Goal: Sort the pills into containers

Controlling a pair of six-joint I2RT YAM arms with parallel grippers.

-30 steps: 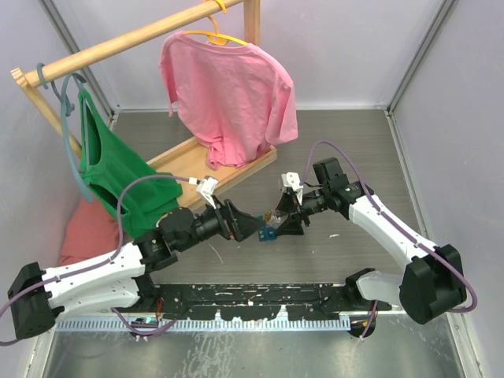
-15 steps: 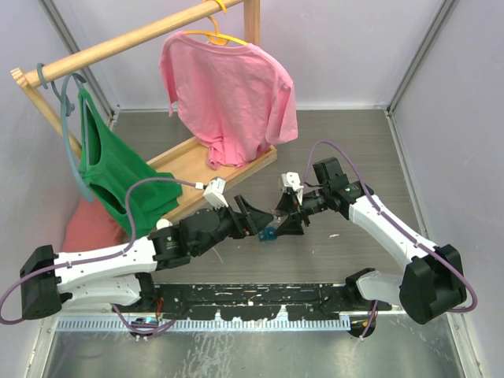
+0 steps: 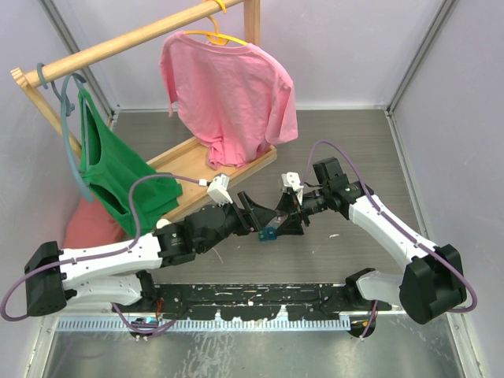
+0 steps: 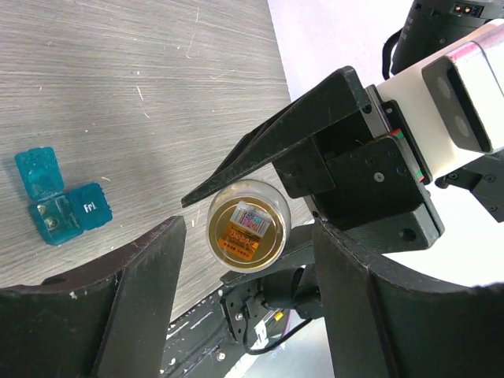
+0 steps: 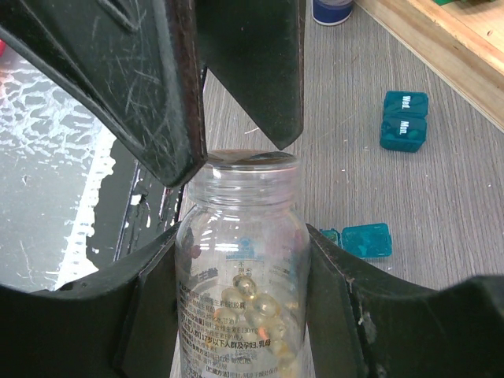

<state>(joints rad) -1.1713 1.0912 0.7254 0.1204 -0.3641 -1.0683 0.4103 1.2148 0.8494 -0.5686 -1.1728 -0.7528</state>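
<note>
My right gripper (image 3: 283, 217) (image 5: 242, 260) is shut on a clear capped pill bottle (image 5: 240, 276) holding yellow softgel pills, above the table. My left gripper (image 3: 262, 218) (image 4: 250, 236) is open. Its fingers (image 5: 134, 87) straddle the bottle's end without touching it; the left wrist view shows the bottle (image 4: 248, 231) end-on between them. One teal container (image 4: 59, 197) lies on the table with a lid flipped open, and it also shows in the right wrist view (image 5: 358, 240) and under the grippers in the top view (image 3: 268, 233). A second, closed teal container (image 5: 404, 120) lies further off.
A wooden clothes rack (image 3: 134, 35) with a pink shirt (image 3: 228, 90) and a green top (image 3: 118, 169) stands at the back left; its wooden base (image 3: 197, 161) reaches towards the grippers. A red cloth (image 3: 83, 232) lies at the left. A white-capped blue bottle (image 5: 331, 9) stands by the base.
My left arm has reached right and forward, bringing its open gripper up to the end of the bottle. The right gripper and bottle have stayed put.
</note>
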